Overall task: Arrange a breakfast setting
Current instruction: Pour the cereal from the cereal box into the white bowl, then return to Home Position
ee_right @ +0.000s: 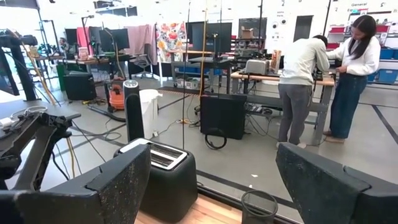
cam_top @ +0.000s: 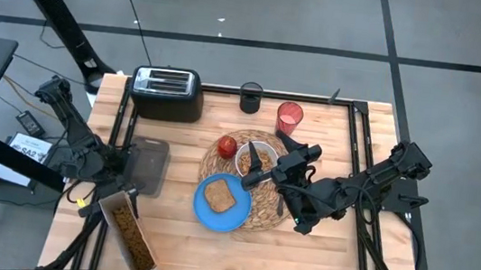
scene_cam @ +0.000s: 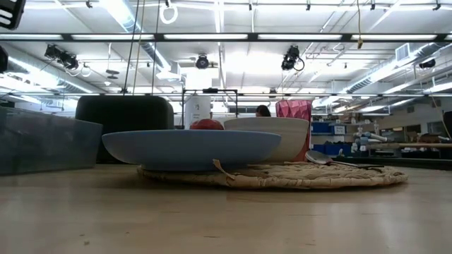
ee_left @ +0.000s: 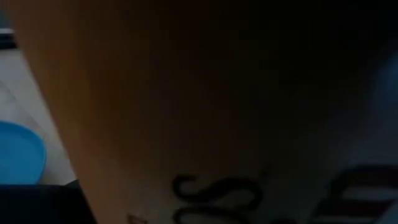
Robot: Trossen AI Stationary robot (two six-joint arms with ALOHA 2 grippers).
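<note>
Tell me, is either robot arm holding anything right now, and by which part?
Right gripper: jaws open and empty, above the white bowl. Left gripper: close against the cereal box; a hold cannot be told.

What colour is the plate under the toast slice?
Blue. The plate with the toast slice on it shows best in the high view.

One large round woven straw placemat [cam_top: 261, 212], one blue plate [cam_top: 213, 214], one white bowl [cam_top: 262, 148], one translucent red cup [cam_top: 289, 117], one red apple [cam_top: 226, 146], one toast slice [cam_top: 219, 194], one black two-slot toaster [cam_top: 167, 94], one dark round cup [cam_top: 251, 97], one open cereal box [cam_top: 128, 231], two dark robot arms, two people [ee_right: 301, 87].
</note>
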